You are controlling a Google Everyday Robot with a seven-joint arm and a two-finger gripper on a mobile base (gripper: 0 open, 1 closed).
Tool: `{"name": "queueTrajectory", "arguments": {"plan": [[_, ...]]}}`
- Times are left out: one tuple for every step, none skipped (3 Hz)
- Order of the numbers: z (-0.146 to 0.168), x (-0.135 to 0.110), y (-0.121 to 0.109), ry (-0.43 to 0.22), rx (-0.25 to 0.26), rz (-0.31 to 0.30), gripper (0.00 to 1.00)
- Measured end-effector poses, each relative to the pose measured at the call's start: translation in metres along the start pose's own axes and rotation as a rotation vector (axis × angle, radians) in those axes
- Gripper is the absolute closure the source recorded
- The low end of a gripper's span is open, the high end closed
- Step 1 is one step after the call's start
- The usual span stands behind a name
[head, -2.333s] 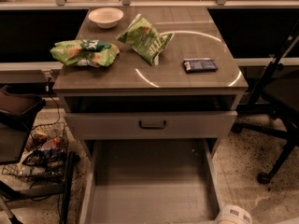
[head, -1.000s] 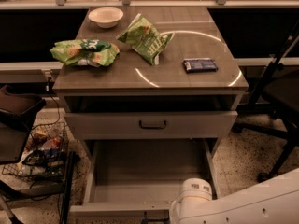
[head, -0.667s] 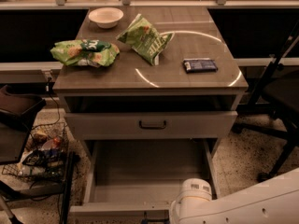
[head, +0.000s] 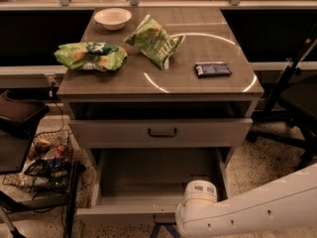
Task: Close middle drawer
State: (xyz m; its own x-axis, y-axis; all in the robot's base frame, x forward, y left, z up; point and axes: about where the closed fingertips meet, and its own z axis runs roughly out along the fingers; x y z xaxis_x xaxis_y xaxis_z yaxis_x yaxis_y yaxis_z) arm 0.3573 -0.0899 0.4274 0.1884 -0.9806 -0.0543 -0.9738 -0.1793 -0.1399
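Observation:
The middle drawer [head: 158, 175] is the long shallow grey box pulled far out of the cabinet, below the upper drawer. Its low front panel [head: 121, 215] lies near the bottom edge of the camera view, and the box is empty. My white arm [head: 247, 209] comes in from the bottom right, with its round wrist joint [head: 199, 196] over the drawer's front right corner. My gripper [head: 163, 230] is hidden below the wrist joint. The pull handle shows partly, just left of my wrist.
The upper drawer [head: 161, 132], with a dark handle, is closed. On the cabinet top lie a white bowl [head: 113, 18], two green snack bags [head: 89, 55] [head: 154, 39] and a dark bar [head: 212, 69]. A wire basket [head: 42, 165] stands left, a chair base [head: 292, 128] right.
My arm has come into view from the bottom right. The middle drawer has slid inward, bringing its front panel into view. Over the last second little has moved.

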Motion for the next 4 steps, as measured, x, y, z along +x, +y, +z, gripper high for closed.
{"name": "queueTrajectory", "arguments": {"plan": [[-0.006, 0.003, -0.050, 0.056, 0.045, -0.076, 1.00], [-0.007, 0.003, -0.050, 0.058, 0.047, -0.079, 1.00], [-0.023, -0.008, -0.108, 0.102, 0.112, -0.163, 1.00], [-0.041, -0.023, -0.175, 0.144, 0.181, -0.253, 1.00]]}}
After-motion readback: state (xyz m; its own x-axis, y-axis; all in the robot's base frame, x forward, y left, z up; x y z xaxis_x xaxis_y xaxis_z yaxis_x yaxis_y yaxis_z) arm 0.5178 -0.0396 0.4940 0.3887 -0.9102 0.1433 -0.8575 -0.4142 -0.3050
